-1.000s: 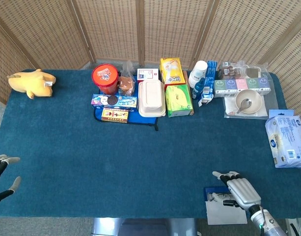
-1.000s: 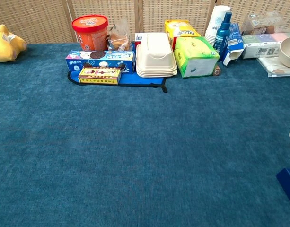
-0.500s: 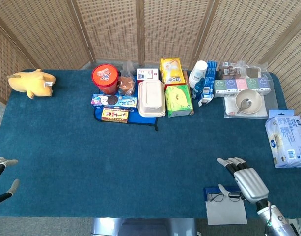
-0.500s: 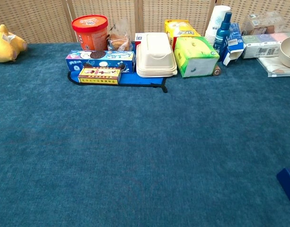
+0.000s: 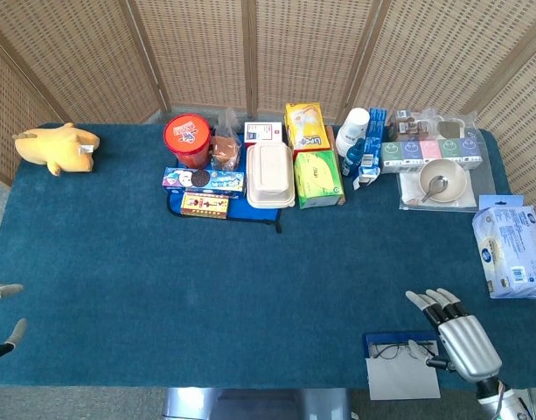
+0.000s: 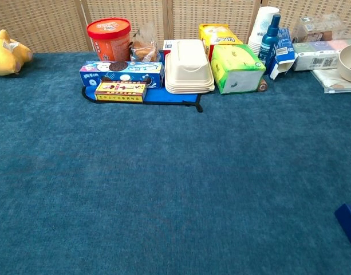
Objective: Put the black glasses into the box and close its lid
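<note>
The black glasses (image 5: 393, 351) lie in the open box (image 5: 399, 363) at the near edge of the desk (image 5: 250, 271), long side running left to right. The right robot hand (image 5: 455, 328) is nearest — just to their right, fingers spread, holding nothing. The left robot hand (image 5: 0, 319) — far off, mostly hidden.

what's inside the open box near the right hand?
The black glasses lie inside the box, on its grey interior. The right hand covers the box's right edge, so anything there is hidden. The lid is not yet closed.
</note>
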`<state>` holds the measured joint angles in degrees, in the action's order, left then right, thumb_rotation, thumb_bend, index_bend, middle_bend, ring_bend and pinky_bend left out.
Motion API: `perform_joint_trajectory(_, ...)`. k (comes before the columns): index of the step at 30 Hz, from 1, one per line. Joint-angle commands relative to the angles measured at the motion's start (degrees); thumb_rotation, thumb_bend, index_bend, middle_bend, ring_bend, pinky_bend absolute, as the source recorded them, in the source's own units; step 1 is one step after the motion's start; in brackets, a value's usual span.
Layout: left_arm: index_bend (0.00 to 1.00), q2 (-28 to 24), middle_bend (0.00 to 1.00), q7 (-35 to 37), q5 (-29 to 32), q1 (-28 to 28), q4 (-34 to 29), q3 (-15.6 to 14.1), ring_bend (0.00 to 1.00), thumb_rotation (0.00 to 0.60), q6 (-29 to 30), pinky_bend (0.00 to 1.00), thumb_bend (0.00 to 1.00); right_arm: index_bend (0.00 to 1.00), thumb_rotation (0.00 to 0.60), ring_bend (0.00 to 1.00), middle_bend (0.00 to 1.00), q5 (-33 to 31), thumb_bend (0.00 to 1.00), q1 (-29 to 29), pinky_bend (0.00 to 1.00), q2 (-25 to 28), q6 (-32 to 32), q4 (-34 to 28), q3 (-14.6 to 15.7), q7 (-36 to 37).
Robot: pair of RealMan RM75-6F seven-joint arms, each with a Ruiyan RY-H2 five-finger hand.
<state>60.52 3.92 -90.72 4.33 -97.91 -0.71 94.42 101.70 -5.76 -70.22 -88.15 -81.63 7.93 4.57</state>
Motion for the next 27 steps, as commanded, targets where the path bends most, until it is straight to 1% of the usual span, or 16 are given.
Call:
perform_joint_trajectory(1,0.29,-0.06,0.34,0.70,0.09,-0.08,0.42,0.54,0.22,0.600,0.51,0.27,0.30,0.14,0.387,0.16,0.22,1.08,0.39,2.49,0.18,-2.92,-2.89,4.26,0.59,0.36)
perform_joint_trajectory(10,0.29,-1.55,0.34,2.75,-1.32,0.17,-0.72,1.61,0.22,0.600,3.35,0.27,0.30,0.12,0.392,0.16,0.22,0.23,0.39,6.69,0.18,-7.33,-6.77,11.71,1.19,2.85)
perform_joint_trajectory(12,0.29,-1.98,0.34,3.19,-1.51,0.28,-1.13,1.64,0.22,0.600,3.71,0.27,0.30,0.12,0.409,0.16,0.22,0.13,0.39,7.39,0.18,-8.50,-7.72,13.59,1.05,3.73)
perform_joint_trajectory(16,0.28,-3.29,0.34,4.43,-1.86,0.39,-2.59,1.84,0.22,0.600,4.38,0.27,0.30,0.11,0.499,0.16,0.22,-0.45,0.38,8.63,0.18,-10.72,-8.66,17.92,0.88,5.21)
perform_joint_trajectory(17,0.28,-3.76,0.34,4.76,-1.92,0.40,-3.09,1.88,0.22,0.600,4.47,0.27,0.30,0.10,0.512,0.16,0.22,-0.60,0.38,8.87,0.18,-11.23,-8.68,19.00,0.90,5.70)
perform_joint_trajectory(22,0.28,-5.25,0.34,4.63,-2.52,0.43,-4.75,1.45,0.22,0.600,4.16,0.27,0.30,0.09,0.529,0.16,0.22,-0.79,0.38,9.73,0.18,-13.89,-9.74,24.38,0.67,8.78)
perform_joint_trajectory(27,0.28,-5.46,0.34,3.87,-2.82,0.33,-5.39,1.28,0.22,0.600,3.86,0.27,0.30,0.07,0.528,0.14,0.20,-0.93,0.37,10.60,0.18,-15.25,-9.34,28.74,1.43,11.44)
